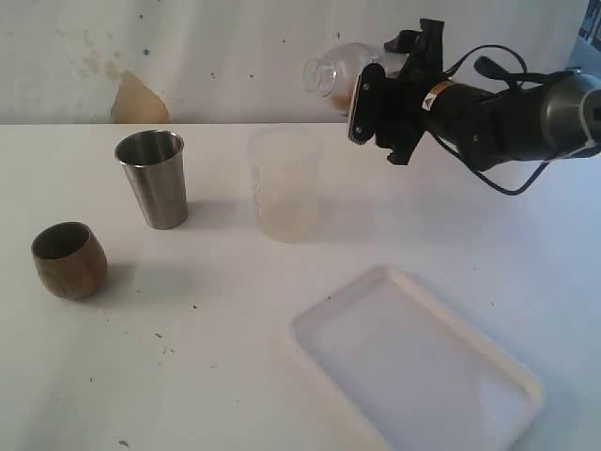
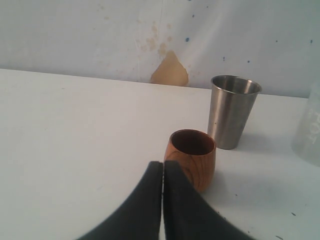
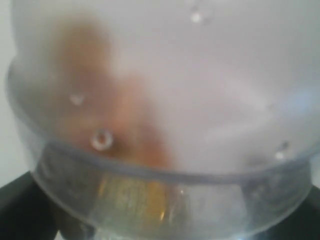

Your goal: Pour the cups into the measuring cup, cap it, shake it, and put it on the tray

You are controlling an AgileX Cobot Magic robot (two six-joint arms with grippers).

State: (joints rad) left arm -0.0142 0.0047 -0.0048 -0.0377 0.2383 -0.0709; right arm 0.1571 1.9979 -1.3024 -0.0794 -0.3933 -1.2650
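Where the desk [image 1: 216,376] begins at the left, items run as follows.

1. Left pincer [image 2: 162,200]: dark fingers pressed together, nothing between them, well above the desk just short of the wooden cup. Seen in the left wrist view only.
2. Wooden cup [image 1: 68,258]: squat, rounded, brown, upright. Interior dark; contents cannot be told.
3. Steel tumbler [image 1: 152,178]: taller, tapered, shiny, upright. It stands farther back and to the right of the wooden cup, apart from it. Interior not visible.
4. Measuring cup [image 1: 285,185]: see-through plastic, upright on the desk, uncapped, to the right of the tumbler and apart from it. Faint markings show on its side in the left wrist view. No coloured contents can be made out.
5. Dome lid [image 1: 331,75]: clear, held aloft above and slightly right of the measuring cup, tipped sideways with its narrow neck pointing left. Droplets [image 3: 101,139] cling to its wall.
6. Right pincer [image 1: 380,77]: black, clamped on the dome lid, jaws wide around it.
7. Tray [image 1: 418,371]: white, rectangular, rounded corners, low rim. It lies flat at the near right, set at an angle, nothing on it.

Surface: white desk, with scattered dark specks.
Room: whitish wall [image 1: 235,47], stained, with a tan patch [image 1: 139,101] at desk level.
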